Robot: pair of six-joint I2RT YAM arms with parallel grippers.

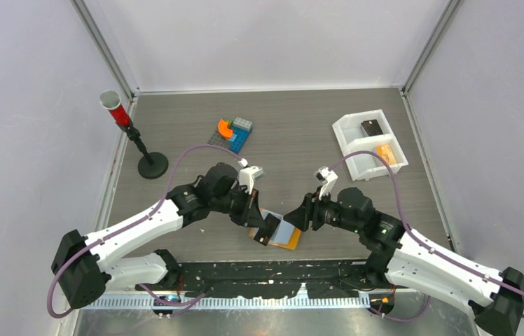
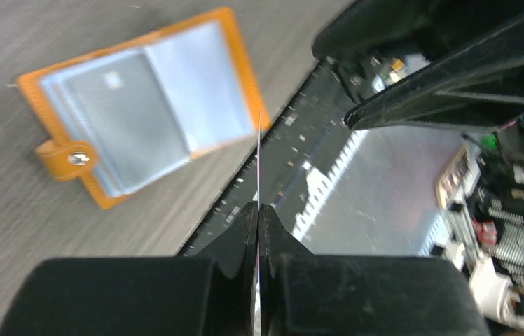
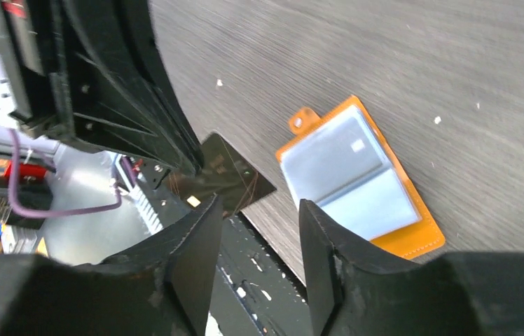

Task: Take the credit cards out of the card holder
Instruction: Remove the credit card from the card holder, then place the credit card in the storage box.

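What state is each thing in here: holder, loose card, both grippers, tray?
card holder: lying open, sleeves facing up.
credit card: out of the holder, pinched at one edge.
left gripper: shut on the credit card.
right gripper: open, holding nothing.
white tray: something in each compartment.

Worktop (image 1: 294,126): dark grey wood-grain, pale walls on three sides. Card holder (image 1: 288,235) lies open and flat near front edge, centre, pale blue sleeves up, snap tab sticking out from one edge. White two-compartment tray (image 1: 344,137) right rear, close to right wall. Block cluster (image 1: 235,133), blue and grey with orange curved piece, rear centre-left. Black round-base stand (image 1: 153,166) left rear, pole tilted, red cup on top. All four well apart.
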